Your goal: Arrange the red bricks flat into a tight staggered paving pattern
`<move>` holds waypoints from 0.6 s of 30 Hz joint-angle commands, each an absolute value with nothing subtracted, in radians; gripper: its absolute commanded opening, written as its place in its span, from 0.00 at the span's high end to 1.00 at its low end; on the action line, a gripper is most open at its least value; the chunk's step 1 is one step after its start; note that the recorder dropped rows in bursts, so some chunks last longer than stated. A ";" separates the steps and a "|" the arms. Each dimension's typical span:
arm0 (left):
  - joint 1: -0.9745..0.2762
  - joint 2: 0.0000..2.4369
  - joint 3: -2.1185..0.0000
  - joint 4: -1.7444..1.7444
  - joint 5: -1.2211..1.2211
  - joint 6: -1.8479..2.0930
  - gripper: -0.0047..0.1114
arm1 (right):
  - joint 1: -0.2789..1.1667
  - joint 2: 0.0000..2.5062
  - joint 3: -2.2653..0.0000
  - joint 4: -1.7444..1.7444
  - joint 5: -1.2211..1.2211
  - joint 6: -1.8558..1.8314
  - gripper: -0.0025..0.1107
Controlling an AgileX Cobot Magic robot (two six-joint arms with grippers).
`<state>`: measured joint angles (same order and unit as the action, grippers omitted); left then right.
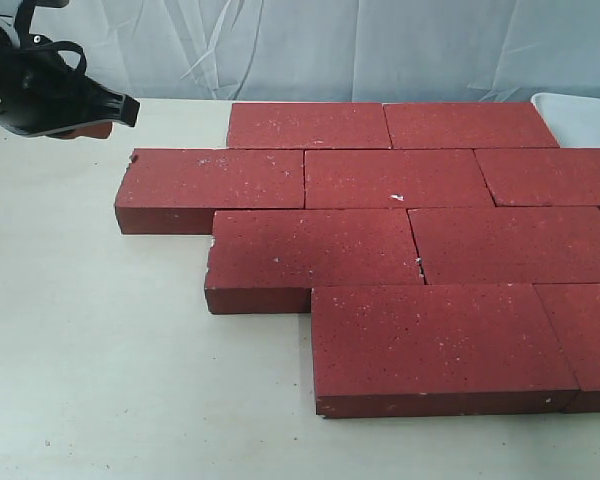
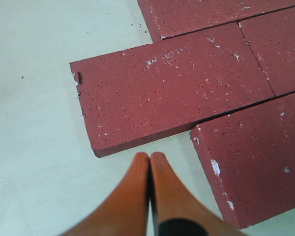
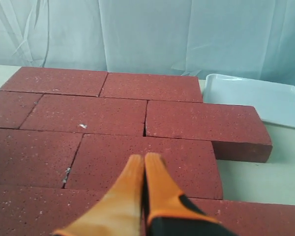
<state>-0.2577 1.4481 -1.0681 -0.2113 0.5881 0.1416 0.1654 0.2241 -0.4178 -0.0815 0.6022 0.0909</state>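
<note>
Several red bricks lie flat on the pale table in four staggered rows, with thin seams between them. The second row's left end brick juts furthest left, and the front row starts with a large brick. My left gripper hovers at the far left, behind and off the bricks. In the left wrist view its orange fingers are shut and empty over bare table, just short of a brick. My right gripper is shut and empty above the bricks; the exterior view does not show it.
A white tray stands at the back right, next to the rear brick row; it also shows in the right wrist view as a white tray. A pale blue curtain hangs behind the table. Bare table lies left of and in front of the bricks.
</note>
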 commanded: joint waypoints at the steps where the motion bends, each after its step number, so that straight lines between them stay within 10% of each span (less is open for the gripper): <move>1: -0.262 1.443 -1.064 -0.211 0.576 0.141 0.96 | 0.162 0.188 -0.415 0.006 0.590 0.080 0.99; 18: -0.262 1.443 -1.064 -0.211 0.584 0.141 0.96 | 0.162 0.047 -0.275 -0.069 0.531 0.080 0.99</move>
